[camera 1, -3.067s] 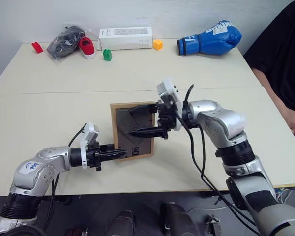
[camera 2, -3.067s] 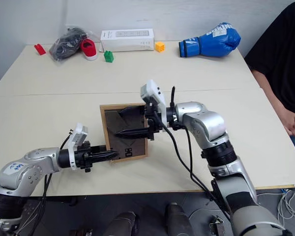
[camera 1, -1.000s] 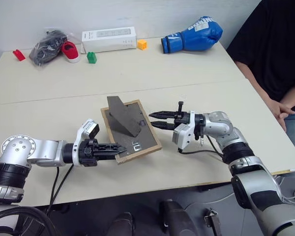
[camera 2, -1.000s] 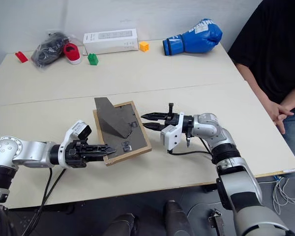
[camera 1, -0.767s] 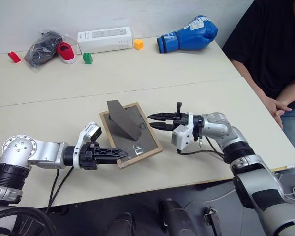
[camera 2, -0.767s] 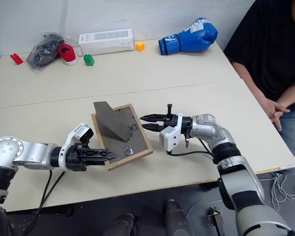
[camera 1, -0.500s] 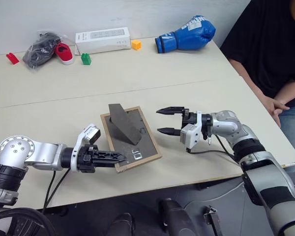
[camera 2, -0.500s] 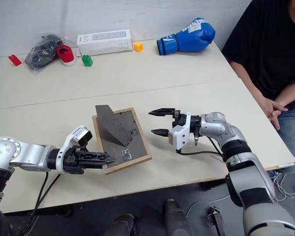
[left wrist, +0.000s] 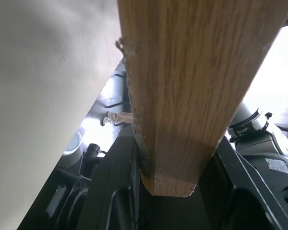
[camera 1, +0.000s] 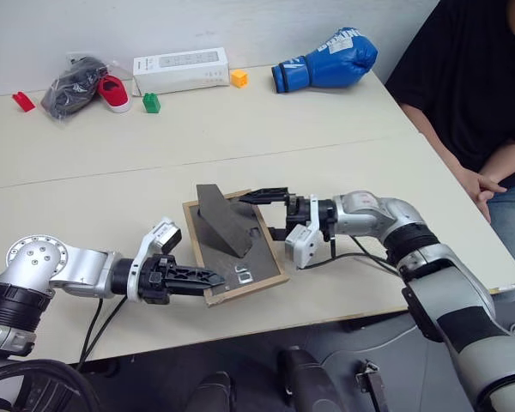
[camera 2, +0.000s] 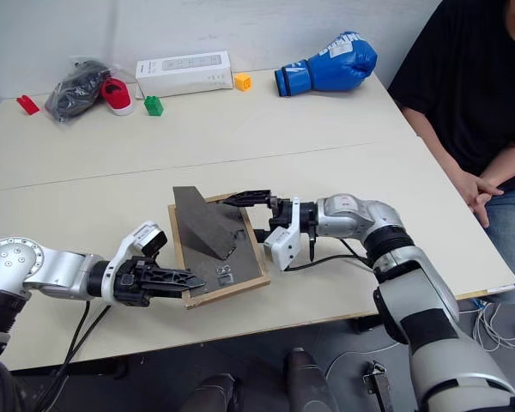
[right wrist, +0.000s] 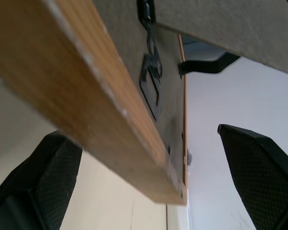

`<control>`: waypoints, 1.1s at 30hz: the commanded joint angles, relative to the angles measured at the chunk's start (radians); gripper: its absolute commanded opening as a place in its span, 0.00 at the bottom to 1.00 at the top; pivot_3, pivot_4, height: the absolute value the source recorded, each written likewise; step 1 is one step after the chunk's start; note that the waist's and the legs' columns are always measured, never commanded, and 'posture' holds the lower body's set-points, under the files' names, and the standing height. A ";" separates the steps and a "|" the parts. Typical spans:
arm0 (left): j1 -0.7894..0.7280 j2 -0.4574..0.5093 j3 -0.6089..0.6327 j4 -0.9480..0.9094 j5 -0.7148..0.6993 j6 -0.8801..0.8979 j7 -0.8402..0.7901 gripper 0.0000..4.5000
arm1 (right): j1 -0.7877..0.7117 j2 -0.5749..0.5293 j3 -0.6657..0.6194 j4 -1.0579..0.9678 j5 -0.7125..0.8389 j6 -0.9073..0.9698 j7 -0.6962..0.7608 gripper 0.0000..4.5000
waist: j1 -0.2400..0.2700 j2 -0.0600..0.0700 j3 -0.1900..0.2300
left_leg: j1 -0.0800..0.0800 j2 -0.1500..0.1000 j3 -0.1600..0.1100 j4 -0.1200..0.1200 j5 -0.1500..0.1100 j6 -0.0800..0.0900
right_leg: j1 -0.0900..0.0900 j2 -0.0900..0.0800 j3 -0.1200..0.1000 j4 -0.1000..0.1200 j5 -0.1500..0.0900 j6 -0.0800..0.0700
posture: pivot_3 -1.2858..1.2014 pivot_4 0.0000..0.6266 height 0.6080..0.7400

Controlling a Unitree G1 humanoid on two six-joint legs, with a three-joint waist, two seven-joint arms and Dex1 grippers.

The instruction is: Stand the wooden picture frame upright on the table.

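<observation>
Between its black jaws, the left gripper point(camera 1: 208, 278) clamps the near corner of the small light-wood picture frame point(camera 1: 237, 250), which is held face down, dark grey backing up, easel stand point(camera 1: 224, 221) raised, in the air above the cream-beige counter point(camera 1: 240, 120). Opposite, the right gripper point(camera 1: 259, 215) has its jaws spread wide astride the frame's right edge, one above, one below, gripping nothing.

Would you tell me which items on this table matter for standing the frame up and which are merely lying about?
Belonging to the job:
wooden picture frame
table
left gripper, shut on the frame's near corner
right gripper, open around its far edge

Lying about:
blue boxing glove
white box
red shoe
green block
orange block
</observation>
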 commanded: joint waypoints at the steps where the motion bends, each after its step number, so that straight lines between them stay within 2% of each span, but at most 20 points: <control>1: -0.022 0.019 0.011 -0.039 -0.039 0.001 -0.036 0.28 | -0.030 0.012 0.029 -0.011 -0.018 -0.033 -0.075 0.86 | -0.001 0.000 0.000 | 0.000 0.000 0.000 0.000 0.000 0.000 | 0.000 0.000 0.000 0.000 0.000 0.000 | 0.52 0.24 1.00; 3: -0.020 0.021 0.011 -0.043 -0.039 0.000 -0.037 0.28 | -0.034 0.012 0.046 -0.014 -0.030 -0.041 -0.099 0.70 | -0.003 0.000 0.000 | 0.000 0.000 0.000 0.000 0.000 0.000 | 0.000 0.000 0.000 0.000 0.000 0.000 | 0.52 0.24 1.00; 7: -0.017 0.025 0.013 -0.050 -0.039 -0.008 -0.037 0.28 | -0.036 0.000 0.069 -0.001 -0.033 -0.049 -0.129 0.47 | -0.006 -0.001 0.000 | 0.000 0.000 0.000 0.000 0.000 0.000 | 0.000 0.000 0.000 0.000 0.000 0.000 | 0.52 0.24 1.00; 10: -0.004 0.035 0.035 -0.068 -0.039 -0.032 -0.025 0.28 | -0.042 -0.022 0.071 0.004 -0.019 -0.055 -0.141 0.45 | -0.012 -0.001 -0.001 | 0.000 0.000 0.000 0.000 0.000 0.000 | 0.000 0.000 0.000 0.000 0.000 0.000 | 0.52 0.24 1.00; 12: 0.031 0.040 0.092 -0.111 -0.039 -0.091 0.009 0.28 | -0.041 -0.035 0.069 0.009 0.010 -0.063 -0.136 0.44 | -0.017 -0.001 -0.001 | 0.000 0.000 0.000 0.000 0.000 0.000 | 0.000 0.000 0.000 0.000 0.000 0.000 | 0.52 0.24 1.00; 14: 0.088 0.024 0.215 -0.177 -0.010 -0.196 0.025 0.28 | -0.039 -0.049 0.066 0.010 0.053 -0.075 -0.120 0.43 | -0.024 -0.001 -0.001 | 0.000 0.000 0.000 -0.001 0.000 0.000 | 0.000 0.000 0.000 0.000 0.000 0.000 | 0.52 0.24 1.00; 16: 0.149 -0.009 0.365 -0.249 0.104 -0.316 -0.023 0.28 | -0.036 -0.066 0.065 0.000 0.092 -0.084 -0.103 0.42 | -0.029 -0.001 -0.001 | 0.000 0.000 0.001 -0.001 0.000 0.000 | 0.000 0.001 0.001 0.000 0.000 0.000 | 0.52 0.24 1.00; 21: 0.291 0.052 0.512 -0.300 0.204 -0.291 -0.140 0.28 | -0.012 -0.095 0.076 -0.028 0.172 -0.084 -0.058 0.42 | -0.035 -0.001 -0.001 | 0.001 0.002 0.002 -0.001 0.000 0.000 | 0.000 0.002 0.003 0.000 0.000 0.000 | 0.52 0.24 1.00; 22: 0.316 0.053 0.535 -0.310 0.221 -0.296 -0.155 0.44 | -0.005 -0.097 0.080 -0.031 0.193 -0.079 -0.045 0.42 | -0.034 -0.002 -0.001 | 0.001 0.002 0.002 -0.001 0.000 0.000 | 0.000 0.002 0.005 0.000 0.000 0.000 | 0.52 0.24 1.00; 23: 0.340 0.052 0.561 -0.320 0.254 -0.310 -0.170 0.49 | -0.001 -0.100 0.083 -0.038 0.207 -0.079 -0.034 0.41 | -0.032 -0.003 -0.002 | 0.001 0.002 0.001 -0.001 0.000 0.000 | 0.000 0.002 0.007 -0.001 0.000 0.000 | 0.52 0.24 1.00; 25: 0.385 0.034 0.613 -0.340 0.344 -0.364 -0.213 0.64 | 0.008 -0.100 0.091 -0.036 0.261 -0.072 -0.001 0.29 | -0.020 -0.001 -0.001 | 0.000 0.001 0.000 -0.002 0.000 0.000 | 0.001 0.001 0.009 -0.002 0.000 0.000 | 0.52 0.24 1.00; 29: 0.462 0.030 0.694 -0.352 0.467 -0.421 -0.317 0.91 | 0.021 -0.105 0.093 -0.050 0.326 -0.066 0.046 0.28 | -0.022 -0.001 -0.001 | 0.000 0.000 0.001 -0.001 -0.001 0.001 | 0.001 0.000 0.010 -0.002 0.000 0.000 | 0.52 0.24 1.00; 31: 0.486 0.027 0.715 -0.355 0.508 -0.437 -0.355 1.00 | 0.029 -0.104 0.095 -0.055 0.362 -0.056 0.072 0.28 | -0.022 -0.001 -0.001 | 0.000 0.001 0.000 -0.002 -0.001 0.001 | 0.001 0.000 0.010 -0.002 0.000 0.000 | 0.52 0.24 1.00; 32: 0.496 0.023 0.723 -0.358 0.540 -0.457 -0.369 1.00 | 0.033 -0.105 0.096 -0.061 0.378 -0.054 0.084 0.28 | -0.022 -0.001 -0.001 | 0.000 0.001 0.000 -0.002 -0.001 0.001 | 0.001 0.000 0.010 -0.002 0.000 0.000 | 0.52 0.24 1.00; 33: 0.507 0.014 0.722 -0.363 0.638 -0.540 -0.381 1.00 | 0.042 -0.104 0.099 -0.066 0.415 -0.041 0.103 0.28 | -0.022 -0.001 -0.001 | 0.000 0.001 0.000 -0.002 -0.001 0.001 | 0.001 0.000 0.010 -0.002 0.000 0.000 | 0.52 0.24 1.00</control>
